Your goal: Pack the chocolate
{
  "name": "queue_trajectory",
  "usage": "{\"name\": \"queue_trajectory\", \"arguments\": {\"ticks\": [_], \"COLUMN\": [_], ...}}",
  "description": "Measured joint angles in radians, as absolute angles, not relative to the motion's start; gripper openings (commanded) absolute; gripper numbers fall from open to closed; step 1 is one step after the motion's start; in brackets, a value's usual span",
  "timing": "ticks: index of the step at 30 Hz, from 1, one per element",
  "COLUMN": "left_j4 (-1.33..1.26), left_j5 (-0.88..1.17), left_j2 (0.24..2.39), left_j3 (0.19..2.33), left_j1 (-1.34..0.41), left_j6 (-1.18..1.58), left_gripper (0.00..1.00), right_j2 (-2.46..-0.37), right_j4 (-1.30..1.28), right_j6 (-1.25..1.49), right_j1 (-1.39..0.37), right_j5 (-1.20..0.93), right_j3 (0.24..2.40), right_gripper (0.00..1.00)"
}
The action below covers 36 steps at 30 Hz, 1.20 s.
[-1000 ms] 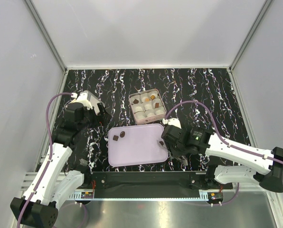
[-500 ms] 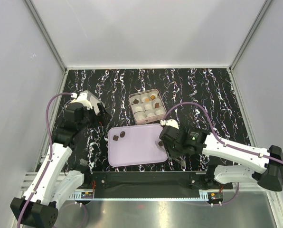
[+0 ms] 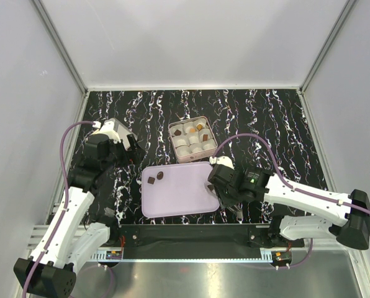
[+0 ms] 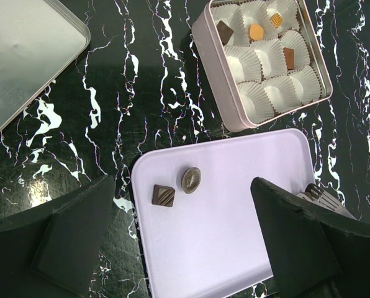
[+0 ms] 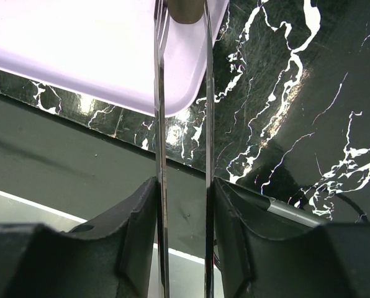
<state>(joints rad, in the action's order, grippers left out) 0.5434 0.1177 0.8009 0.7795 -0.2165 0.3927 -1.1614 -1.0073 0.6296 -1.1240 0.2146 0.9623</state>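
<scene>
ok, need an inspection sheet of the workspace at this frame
Surface: black white-veined marble tabletop, no spills seen.
Job's things: pale pink square tin, nine white paper cups, four filled; square dark chocolate and round dark chocolate on the lilac rectangular tray; one dark piece between the tips of the metal tongs.
Clutter: silver tin lid, apart from the tin.
End effectors: left end effector open, empty; right end effector shut on the tongs.
Cables: purple cable loops, one per arm.
Surroundings: white walls, aluminium frame posts.
</scene>
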Motion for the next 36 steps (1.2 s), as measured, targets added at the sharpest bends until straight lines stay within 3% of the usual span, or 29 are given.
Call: {"name": "queue_trajectory", "arguments": {"ticks": [11,19,28,36], "left_j4": [0.543,0.543,0.543,0.543], "left_j5": [0.117,0.117,0.118,0.123], "left_j2": [0.801,0.799,0.784,0.785], "left_j3": [0.78,0.78,0.78,0.78], "left_j1": [-0.216,-0.216,-0.216,-0.216], "left_j6": [0.393,0.393,0.393,0.393], "left_gripper": [0.99,0.99,0.99,0.99], "right_j2": [-1.161,-1.228,-1.435,-1.602], "right_j4": [-1.031,-1.078,-0.969,-0.869], "right_j6": [0.622,0.558,0.365,0.273], "right_j1": [-1.124,-1.117,-0.852,-0.773], "right_j5": [0.219,0.252,0.234,0.215], "right_j3": [0.986,1.211,1.409,1.449], "right_gripper": [0.34,0.33,0.33,0.36]}}
